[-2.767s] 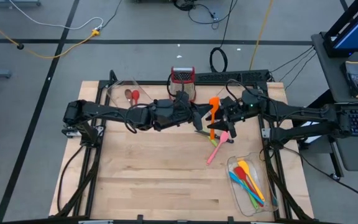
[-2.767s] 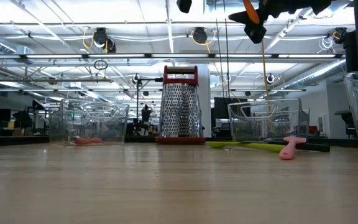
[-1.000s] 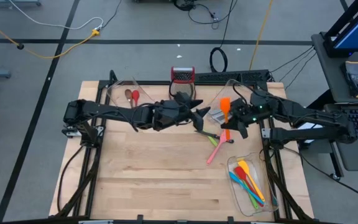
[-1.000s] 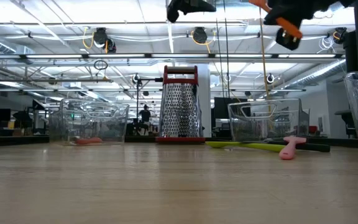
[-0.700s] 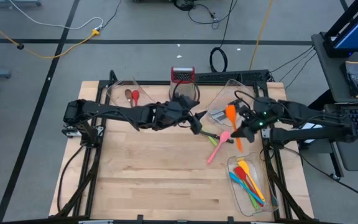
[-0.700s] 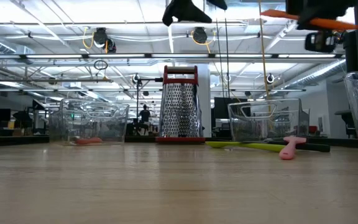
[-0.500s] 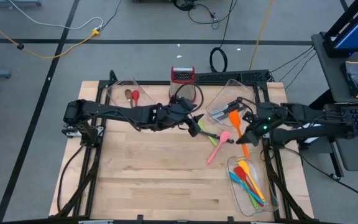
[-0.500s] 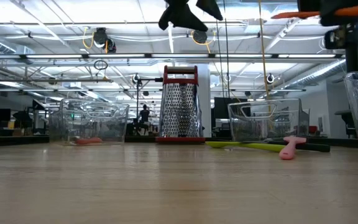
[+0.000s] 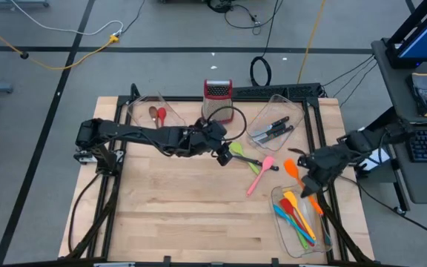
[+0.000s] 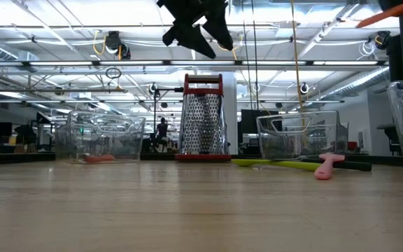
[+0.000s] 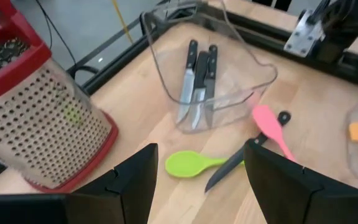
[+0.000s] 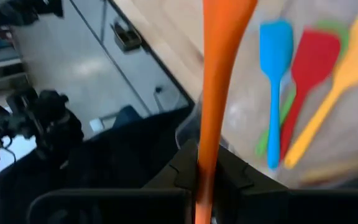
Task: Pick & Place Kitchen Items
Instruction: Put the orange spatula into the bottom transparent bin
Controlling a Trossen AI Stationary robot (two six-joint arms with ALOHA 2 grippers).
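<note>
My right gripper (image 9: 308, 184) is shut on an orange spatula (image 9: 291, 167) and holds it in the air at the table's right edge, over the near right clear bin (image 9: 282, 222). That bin holds blue (image 12: 274, 74), red (image 12: 308, 65) and yellow (image 12: 344, 68) spatulas. My left gripper (image 11: 197, 186) is open and hangs tilted down above a green spoon (image 11: 191, 163), a pink spatula (image 11: 270, 123) and a black-handled knife (image 11: 232, 172), all lying flat on the table's middle. It touches none of them. My right gripper pinches the orange spatula's handle (image 12: 205, 168) between its two fingers. The spatula runs out past the fingertips, widening away from them. It is lifted clear of the table, above the bin of spatulas.
A steel grater with a red top (image 9: 217, 90) stands at the far edge. A clear bin with black-handled knives (image 9: 273, 127) lies at the far right. Another bin with red and brown spoons (image 9: 154, 113) sits at the far left. Bare wood spreads across the near half.
My right gripper has swung toward the table's right and near edges with the orange spatula, rolling as it went. It has gone from beside the knife bin to above the spatula bin. My left gripper has tipped downward and sunk a little toward the green spoon, and has opened.
</note>
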